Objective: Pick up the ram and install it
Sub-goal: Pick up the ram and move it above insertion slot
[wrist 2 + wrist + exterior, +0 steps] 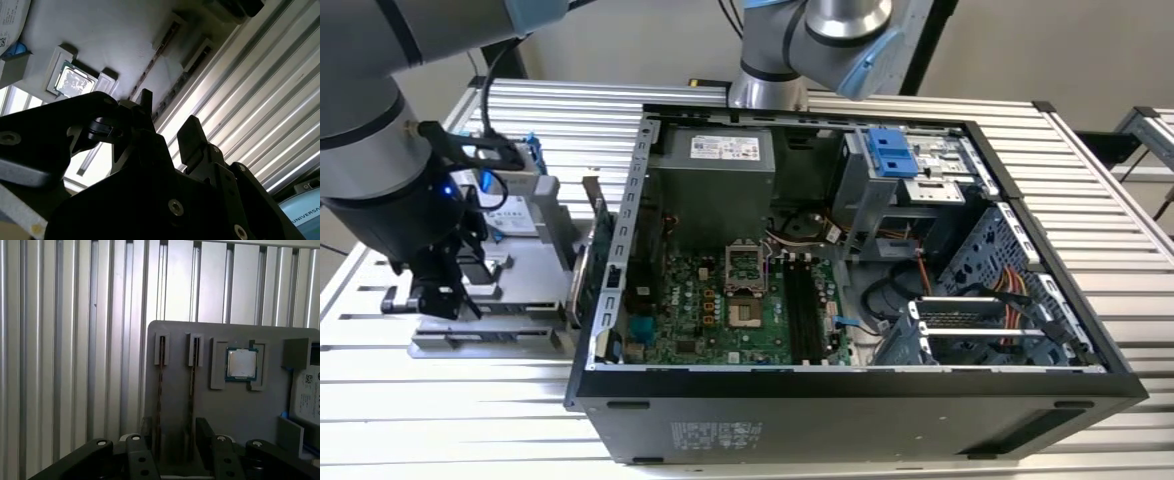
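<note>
Here's the arm (pixel 374 130) at the exterior view's left: fat silver-grey tubes, black bands, pale blue joint caps (pixel 870 55), a black cable (pixel 490 70) looping off. In the second wrist view the gripper (pixel 167 112) is matte black and angular, studded with silver screws (pixel 172 206).

The ribbed silver aluminium table (pixel 1121 200) is bare metal, smooth, throwing bright streaks. On it, the flat grey plastic holder tray (pixel 235 410) looks dull and matt. The small square silver processor chip (pixel 242 363) has a metal lid with a soft sheen. The black gripper (pixel 177 432) is matt with shiny screw heads. The black rectangular computer case (pixel 854 405) is satin-painted sheet metal outside and bare grey steel inside. It holds a smooth blue plastic drive clip (pixel 891 150) and a green motherboard (pixel 720 320).
</note>
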You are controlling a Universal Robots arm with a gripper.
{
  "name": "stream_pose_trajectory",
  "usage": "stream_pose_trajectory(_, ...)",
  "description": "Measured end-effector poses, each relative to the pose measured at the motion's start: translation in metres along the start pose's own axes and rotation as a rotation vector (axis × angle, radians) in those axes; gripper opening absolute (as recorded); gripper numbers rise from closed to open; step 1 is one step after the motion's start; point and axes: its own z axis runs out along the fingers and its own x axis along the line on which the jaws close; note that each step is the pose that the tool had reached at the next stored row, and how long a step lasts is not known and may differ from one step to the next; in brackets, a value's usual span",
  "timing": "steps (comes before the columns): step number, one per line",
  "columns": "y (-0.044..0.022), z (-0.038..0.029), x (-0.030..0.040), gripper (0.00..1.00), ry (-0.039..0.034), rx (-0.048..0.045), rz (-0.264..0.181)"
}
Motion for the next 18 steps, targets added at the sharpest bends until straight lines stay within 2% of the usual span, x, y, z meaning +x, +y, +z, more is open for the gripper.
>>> stream_pose_trajectory(6, 0.0002, 0.0045, 0.0028, 1.0, 0.0, 0.0, 0.001)
stream_pose_trajectory(18, 0.001, 0.0176, 0.0038, 1.0, 0.0028, 0.0005, 0.018)
